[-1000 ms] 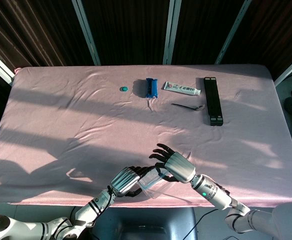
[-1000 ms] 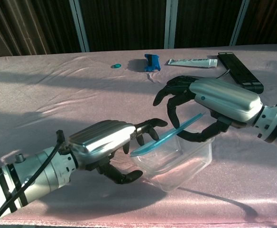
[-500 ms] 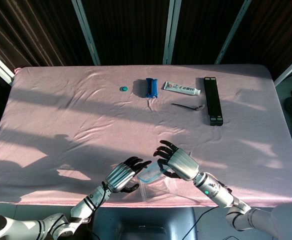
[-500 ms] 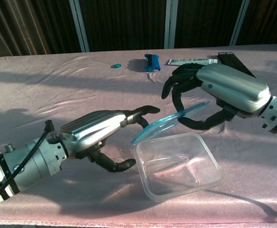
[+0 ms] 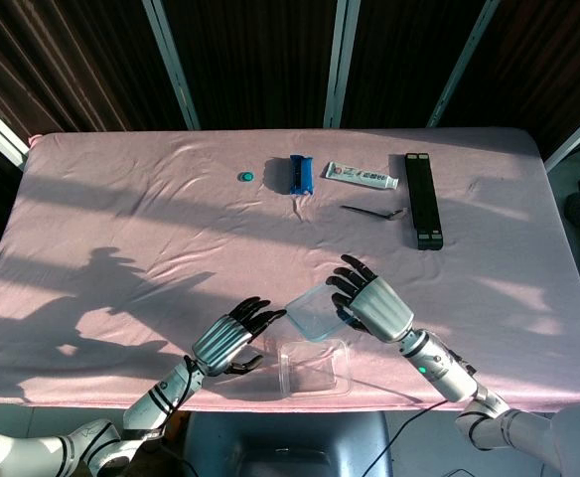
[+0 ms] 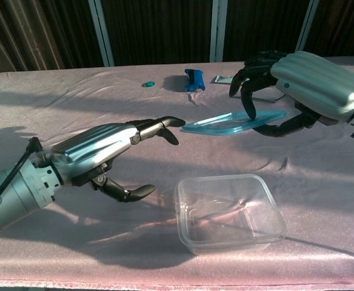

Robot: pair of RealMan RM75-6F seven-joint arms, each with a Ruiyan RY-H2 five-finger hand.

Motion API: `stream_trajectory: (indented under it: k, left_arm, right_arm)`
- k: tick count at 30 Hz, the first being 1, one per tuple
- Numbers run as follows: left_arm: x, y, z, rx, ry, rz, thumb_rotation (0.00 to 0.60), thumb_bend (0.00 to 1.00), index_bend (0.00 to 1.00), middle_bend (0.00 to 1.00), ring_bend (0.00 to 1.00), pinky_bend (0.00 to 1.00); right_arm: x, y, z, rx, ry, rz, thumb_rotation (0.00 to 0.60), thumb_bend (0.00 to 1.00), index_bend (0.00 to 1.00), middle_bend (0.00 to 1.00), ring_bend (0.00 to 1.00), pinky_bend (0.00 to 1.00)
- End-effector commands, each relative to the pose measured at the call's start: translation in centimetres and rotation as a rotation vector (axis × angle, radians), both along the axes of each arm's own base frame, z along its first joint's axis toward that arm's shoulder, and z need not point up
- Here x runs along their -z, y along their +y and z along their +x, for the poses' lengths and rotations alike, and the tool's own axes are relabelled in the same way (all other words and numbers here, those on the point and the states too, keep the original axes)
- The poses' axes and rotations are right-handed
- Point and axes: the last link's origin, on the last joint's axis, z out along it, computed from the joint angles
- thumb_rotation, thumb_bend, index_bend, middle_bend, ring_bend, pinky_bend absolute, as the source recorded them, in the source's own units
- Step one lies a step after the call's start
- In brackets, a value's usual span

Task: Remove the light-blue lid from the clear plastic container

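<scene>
The clear plastic container (image 6: 230, 210) (image 5: 315, 366) sits lidless and upright on the pink cloth near the front edge. My right hand (image 6: 298, 85) (image 5: 371, 303) holds the light-blue lid (image 6: 231, 123) (image 5: 315, 309) by its right end, lifted roughly level above the table, behind and above the container. My left hand (image 6: 107, 154) (image 5: 228, 340) hovers just left of the container with fingers spread, holding nothing and not touching it.
Along the far side of the table (image 5: 121, 219) lie a small teal cap (image 5: 245, 177), a blue clip-like object (image 5: 301, 173), a white tube (image 5: 360, 177), a dark spoon (image 5: 373, 211) and a long black bar (image 5: 423, 200).
My right hand has lifted the lid clear of the container, up and back to the right. My left hand let go of the container and drew left; the container now lies flat.
</scene>
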Motion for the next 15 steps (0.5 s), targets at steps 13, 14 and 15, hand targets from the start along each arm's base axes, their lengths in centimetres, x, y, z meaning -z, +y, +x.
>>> stream_trajectory:
  k: [13,14,15]
  left_arm:
    - [-4.5,0.5,-4.9,-0.098,0.049,0.095,0.600,0.33,0.00,0.00,0.00,0.02]
    - [-4.9,0.5,-5.5,-0.109,0.057,0.101,0.600,0.33,0.00,0.00,0.00,0.02]
    - [-5.2,0.4,-5.9,-0.119,0.061,0.106,0.600,0.33,0.00,0.00,0.00,0.02]
  right_arm:
    - [2.3,-0.9,-5.3,0.253,0.234,0.098,0.600,0.23,0.09,0.17,0.07,0.05]
    - [2.1,-0.5,-5.4,0.265,0.245,0.118,0.600,0.17,0.03,0.13,0.04,0.02]
    - [2.0,-0.2,-5.5,0.275,0.253,0.134,0.600,0.14,0.01,0.11,0.02,0.01]
